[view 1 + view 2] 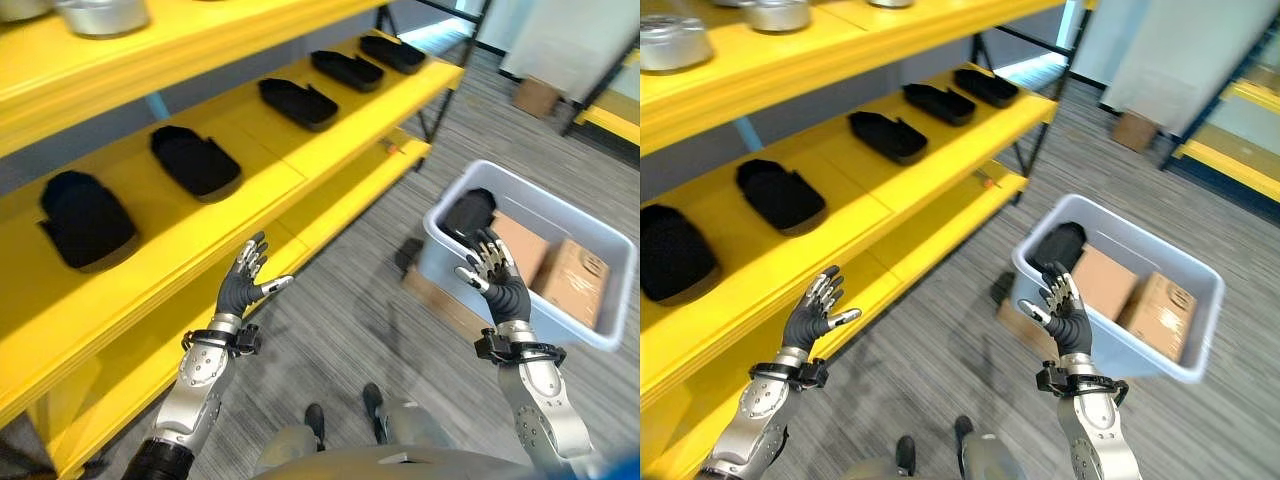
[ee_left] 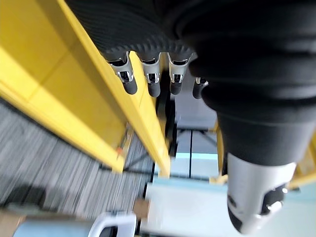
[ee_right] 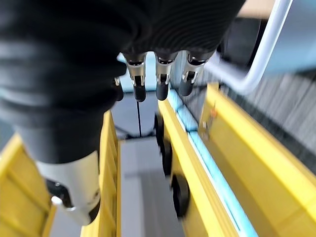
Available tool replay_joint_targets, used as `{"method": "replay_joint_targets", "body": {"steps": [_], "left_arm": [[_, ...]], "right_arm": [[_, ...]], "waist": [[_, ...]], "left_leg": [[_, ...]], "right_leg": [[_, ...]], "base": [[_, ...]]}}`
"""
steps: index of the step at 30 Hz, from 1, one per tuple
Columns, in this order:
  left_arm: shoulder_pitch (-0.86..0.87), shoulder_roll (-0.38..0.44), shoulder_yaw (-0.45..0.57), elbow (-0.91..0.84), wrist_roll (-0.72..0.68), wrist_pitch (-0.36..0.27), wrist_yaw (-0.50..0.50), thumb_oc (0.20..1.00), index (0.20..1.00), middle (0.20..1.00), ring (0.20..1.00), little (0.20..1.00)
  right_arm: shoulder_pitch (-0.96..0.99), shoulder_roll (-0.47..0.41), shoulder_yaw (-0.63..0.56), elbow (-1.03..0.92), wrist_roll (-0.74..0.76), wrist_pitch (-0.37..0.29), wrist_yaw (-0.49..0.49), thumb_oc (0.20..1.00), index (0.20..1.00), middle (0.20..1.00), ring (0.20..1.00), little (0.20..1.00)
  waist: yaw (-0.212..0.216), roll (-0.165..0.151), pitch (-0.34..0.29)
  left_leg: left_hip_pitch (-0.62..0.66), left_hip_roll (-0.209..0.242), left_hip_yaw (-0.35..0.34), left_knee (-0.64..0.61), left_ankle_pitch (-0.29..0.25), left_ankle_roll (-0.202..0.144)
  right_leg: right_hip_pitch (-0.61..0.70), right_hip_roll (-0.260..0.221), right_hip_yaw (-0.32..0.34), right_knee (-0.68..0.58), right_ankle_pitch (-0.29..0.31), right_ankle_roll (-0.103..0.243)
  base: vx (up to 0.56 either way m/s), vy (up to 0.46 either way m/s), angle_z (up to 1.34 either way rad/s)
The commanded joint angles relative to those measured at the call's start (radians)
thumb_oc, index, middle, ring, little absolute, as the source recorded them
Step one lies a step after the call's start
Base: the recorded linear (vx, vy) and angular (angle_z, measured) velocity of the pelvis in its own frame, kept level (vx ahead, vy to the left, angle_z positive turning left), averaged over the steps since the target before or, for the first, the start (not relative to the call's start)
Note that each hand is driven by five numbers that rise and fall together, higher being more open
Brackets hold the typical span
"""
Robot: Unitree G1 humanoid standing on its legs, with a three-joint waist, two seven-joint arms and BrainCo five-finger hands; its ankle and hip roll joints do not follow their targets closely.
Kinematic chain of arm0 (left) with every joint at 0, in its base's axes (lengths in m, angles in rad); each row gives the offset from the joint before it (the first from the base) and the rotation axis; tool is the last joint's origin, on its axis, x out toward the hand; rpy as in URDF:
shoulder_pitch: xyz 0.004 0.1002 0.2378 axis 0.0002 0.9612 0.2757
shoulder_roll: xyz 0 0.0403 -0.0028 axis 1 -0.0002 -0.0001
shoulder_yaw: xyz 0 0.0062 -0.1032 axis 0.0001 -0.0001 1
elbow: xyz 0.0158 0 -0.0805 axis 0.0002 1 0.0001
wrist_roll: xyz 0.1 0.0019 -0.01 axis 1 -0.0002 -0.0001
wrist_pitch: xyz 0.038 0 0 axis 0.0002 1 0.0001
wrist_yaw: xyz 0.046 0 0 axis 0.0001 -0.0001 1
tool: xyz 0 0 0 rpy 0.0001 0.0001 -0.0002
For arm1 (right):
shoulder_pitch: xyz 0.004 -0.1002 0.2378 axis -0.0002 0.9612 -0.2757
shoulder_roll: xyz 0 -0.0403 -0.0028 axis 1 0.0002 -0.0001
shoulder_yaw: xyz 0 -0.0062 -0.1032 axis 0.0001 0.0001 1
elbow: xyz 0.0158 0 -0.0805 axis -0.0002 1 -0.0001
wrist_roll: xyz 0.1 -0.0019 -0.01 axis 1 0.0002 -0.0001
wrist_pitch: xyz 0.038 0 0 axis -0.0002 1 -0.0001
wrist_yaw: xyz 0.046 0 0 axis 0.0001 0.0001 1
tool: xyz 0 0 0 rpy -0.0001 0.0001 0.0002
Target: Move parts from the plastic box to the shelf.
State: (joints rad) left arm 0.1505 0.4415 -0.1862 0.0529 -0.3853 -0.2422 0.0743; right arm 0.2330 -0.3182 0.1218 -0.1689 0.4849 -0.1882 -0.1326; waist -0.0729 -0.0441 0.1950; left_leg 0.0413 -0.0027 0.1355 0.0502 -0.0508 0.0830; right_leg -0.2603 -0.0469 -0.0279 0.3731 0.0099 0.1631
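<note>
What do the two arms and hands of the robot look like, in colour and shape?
Both arms are silver-grey with rounded, riveted shells. The left hand and right hand have silver fingers with dark tips and a thumb set apart. A dark ribbed cover wraps the back of each hand and wrist, ending in a silver ring.

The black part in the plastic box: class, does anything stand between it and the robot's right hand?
Nothing visible does. The right hand, fingers open, hovers by the plastic box rim, beside the black part.
</note>
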Motion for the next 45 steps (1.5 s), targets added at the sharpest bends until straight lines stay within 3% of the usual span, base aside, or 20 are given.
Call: {"method": "replay_joint_targets", "body": {"steps": [1,5,7,10,11,13,14,16,17,20,22,23,25,26,27,28,30,33,37,45], "left_arm": [[0.051,0.016,0.047,-0.066,0.024,-0.033,-0.001,1.0,1.0,1.0,1.0,1.0],[0.054,-0.015,0.062,-0.036,0.046,-0.031,0.013,1.0,1.0,1.0,1.0,1.0],[0.039,-0.023,0.059,-0.021,0.06,-0.028,0.016,1.0,1.0,1.0,1.0,1.0],[0.018,-0.046,0.03,-0.011,0.051,-0.028,0.015,1.0,1.0,1.0,1.0,1.0],[0.003,-0.055,0.019,-0.01,0.044,-0.029,0.013,1.0,1.0,1.0,1.0,1.0],[-0.005,-0.066,0.014,-0.005,0.028,-0.029,0.01,1.0,1.0,1.0,1.0,1.0],[-0.012,-0.066,0.017,-0.002,0.019,-0.03,0.009,1.0,1.0,1.0,1.0,1.0],[-0.016,-0.065,0.014,-0.006,0.004,-0.032,0.008,1.0,1.0,1.0,1.0,1.0],[-0.013,-0.058,0.019,-0.008,0.005,-0.026,0.007,1.0,1.0,1.0,1.0,1.0],[0.002,-0.059,0.018,-0.008,0.005,-0.016,0.0,1.0,1.0,1.0,1.0,1.0],[0.001,-0.061,0.017,-0.009,0.007,-0.01,0.002,1.0,1.0,1.0,1.0,1.0],[0.013,-0.063,0.021,-0.014,0.001,-0.008,0.0,1.0,1.0,1.0,1.0,1.0],[0.028,-0.058,0.021,-0.018,0.011,-0.011,-0.005,1.0,1.0,1.0,1.0,1.0],[0.039,-0.056,0.023,-0.022,0.018,-0.013,-0.006,1.0,1.0,1.0,1.0,1.0],[0.048,-0.053,0.021,-0.02,0.024,-0.015,-0.013,1.0,1.0,1.0,1.0,1.0],[0.049,-0.054,0.02,-0.02,0.025,-0.015,-0.012,1.0,1.0,1.0,1.0,1.0],[0.05,-0.047,0.023,-0.02,0.039,-0.021,-0.015,1.0,1.0,1.0,1.0,1.0],[0.066,-0.059,0.032,-0.022,0.032,-0.028,-0.017,1.0,1.0,1.0,1.0,1.0],[0.048,-0.041,0.03,-0.038,0.018,-0.033,-0.022,1.0,1.0,1.0,1.0,1.0],[0.05,0.007,0.037,-0.045,0.01,-0.033,-0.005,1.0,1.0,1.0,1.0,1.0]], "right_arm": [[-0.037,-0.006,-0.039,-0.04,-0.023,-0.044,-0.011,1.0,1.0,1.0,1.0,1.0],[-0.051,-0.007,-0.05,-0.034,-0.053,-0.032,-0.04,1.0,1.0,1.0,1.0,1.0],[-0.042,-0.003,-0.058,-0.035,-0.048,-0.04,-0.039,1.0,1.0,1.0,1.0,1.0],[-0.018,-0.015,-0.076,-0.042,-0.026,-0.044,-0.046,1.0,1.0,1.0,1.0,1.0],[-0.01,-0.031,-0.092,-0.048,-0.019,-0.048,-0.039,1.0,1.0,1.0,1.0,1.0],[-0.016,-0.044,-0.09,-0.043,-0.004,-0.05,-0.038,1.0,1.0,1.0,1.0,1.0],[-0.023,-0.054,-0.089,-0.039,0.001,-0.054,-0.033,1.0,1.0,1.0,1.0,1.0],[-0.036,-0.073,-0.085,-0.025,0.01,-0.055,-0.03,1.0,1.0,1.0,1.0,1.0],[-0.038,-0.086,-0.09,-0.021,0.012,-0.054,-0.03,1.0,1.0,1.0,1.0,1.0],[-0.021,-0.092,-0.092,-0.022,0.011,-0.053,-0.03,1.0,1.0,1.0,1.0,1.0],[-0.021,-0.091,-0.094,-0.02,0.01,-0.051,-0.033,1.0,1.0,1.0,1.0,1.0],[-0.024,-0.094,-0.094,-0.017,0.011,-0.049,-0.034,1.0,1.0,1.0,1.0,1.0],[-0.017,-0.095,-0.093,-0.014,0.007,-0.049,-0.022,1.0,1.0,1.0,1.0,1.0],[-0.008,-0.097,-0.093,-0.014,0.007,-0.05,-0.016,1.0,1.0,1.0,1.0,1.0],[0.008,-0.099,-0.093,-0.012,0.002,-0.047,-0.005,1.0,1.0,1.0,1.0,1.0],[0.01,-0.1,-0.093,-0.012,0.002,-0.047,-0.005,1.0,1.0,1.0,1.0,1.0],[0.026,-0.107,-0.091,-0.012,-0.012,-0.04,0.012,1.0,1.0,1.0,1.0,1.0],[0.026,-0.097,-0.066,-0.013,-0.026,-0.03,0.044,1.0,1.0,1.0,1.0,1.0],[0.039,-0.072,-0.062,-0.014,-0.011,-0.017,0.06,1.0,1.0,1.0,1.0,1.0],[0.013,-0.063,-0.042,-0.016,-0.02,-0.003,0.065,1.0,1.0,1.0,1.0,1.0]], "waist": [[0.008,0.029,-0.003],[-0.017,0.017,0.001],[-0.021,0.008,-0.014],[-0.051,0.023,-0.043],[-0.07,0.051,-0.048],[-0.074,0.069,-0.047],[-0.074,0.076,-0.044],[-0.066,0.066,-0.032],[-0.052,0.036,-0.017],[-0.031,0.011,0.003],[-0.02,-0.005,0.006],[0.004,-0.016,0.017],[0.028,-0.027,0.014],[0.038,-0.026,0.013],[0.052,-0.012,0.005],[0.051,-0.013,0.005],[0.066,0.013,-0.005],[0.082,0.03,-0.03],[0.077,0.014,-0.051],[0.073,-0.021,-0.085]], "left_leg": [[0.02,0.003,-0.047,-0.036,-0.042,-0.041],[0.156,0.015,0.015,-0.078,-0.11,-0.089],[0.179,0.026,0.019,-0.076,-0.127,-0.105],[0.185,0.072,-0.006,-0.057,-0.129,-0.128],[0.2,0.117,-0.014,-0.042,-0.105,-0.151],[0.166,0.147,-0.014,0.018,-0.037,-0.176],[0.142,0.162,-0.025,0.078,0.035,-0.191],[0.076,0.169,-0.043,0.213,0.124,-0.199],[0.004,0.175,-0.045,0.397,0.193,-0.202],[-0.05,0.185,-0.041,0.494,0.192,-0.177],[-0.113,0.168,-0.041,0.475,0.159,-0.158],[-0.181,0.14,-0.057,0.437,0.111,-0.144],[-0.223,0.127,-0.098,0.341,0.095,-0.136],[-0.236,0.13,-0.128,0.231,0.107,-0.138],[-0.256,0.159,-0.175,0.042,0.191,-0.16],[-0.245,0.159,-0.174,0.023,0.2,-0.162],[-0.27,0.16,-0.207,-0.136,0.262,-0.203],[-0.227,0.164,-0.238,-0.137,0.27,-0.202],[-0.205,0.131,-0.188,-0.087,0.23,-0.18],[-0.235,0.055,-0.117,0.019,0.107,-0.107]], "right_leg": [[0.025,-0.106,-0.129,-0.174,0.029,-0.026],[0.008,-0.179,-0.231,-0.4,0.183,0.035],[0.031,-0.173,-0.245,-0.404,0.186,0.031],[0.033,-0.153,-0.242,-0.358,0.171,0.001],[0.024,-0.127,-0.251,-0.301,0.125,-0.023],[0.028,-0.106,-0.263,-0.282,0.086,-0.049],[0.039,-0.083,-0.257,-0.282,0.069,-0.068],[0.067,-0.049,-0.234,-0.299,0.046,-0.102],[0.111,-0.029,-0.211,-0.322,0.029,-0.138],[0.174,0.004,-0.155,-0.349,-0.002,-0.167],[0.191,-0.007,-0.141,-0.357,-0.004,-0.161],[0.23,0.0,-0.108,-0.373,-0.012,-0.151],[0.252,0.0,-0.068,-0.375,-0.025,-0.143],[0.264,0.003,-0.053,-0.372,-0.039,-0.139],[0.293,0.008,-0.035,-0.372,-0.062,-0.13],[0.295,0.008,-0.036,-0.371,-0.065,-0.131],[0.363,0.014,0.012,-0.362,-0.11,-0.115],[0.401,0.006,0.067,-0.355,-0.139,-0.105],[0.427,-0.06,0.082,-0.339,-0.135,-0.069],[0.374,-0.167,0.11,-0.328,-0.037,0.003]], "base": [[0.22,-0.095,-1.0],[0.45,-0.244,-0.79],[0.34,-0.257,0.11],[0.29,-0.238,0.35],[0.22,-0.264,0.54],[0.21,-0.301,0.19],[0.13,-0.268,-0.18],[0.18,-0.329,-0.41],[0.27,-0.386,-0.55],[0.24,-0.227,-0.7],[0.18,-0.046,-0.5],[0.25,0.013,-0.44],[0.32,0.057,-0.49],[0.43,0.169,-0.79],[0.35,0.132,-0.92],[0.47,0.184,-0.44],[0.51,0.232,-0.43],[0.34,0.254,-0.77],[0.28,0.239,-1.05],[0.13,0.194,-0.2]]}}
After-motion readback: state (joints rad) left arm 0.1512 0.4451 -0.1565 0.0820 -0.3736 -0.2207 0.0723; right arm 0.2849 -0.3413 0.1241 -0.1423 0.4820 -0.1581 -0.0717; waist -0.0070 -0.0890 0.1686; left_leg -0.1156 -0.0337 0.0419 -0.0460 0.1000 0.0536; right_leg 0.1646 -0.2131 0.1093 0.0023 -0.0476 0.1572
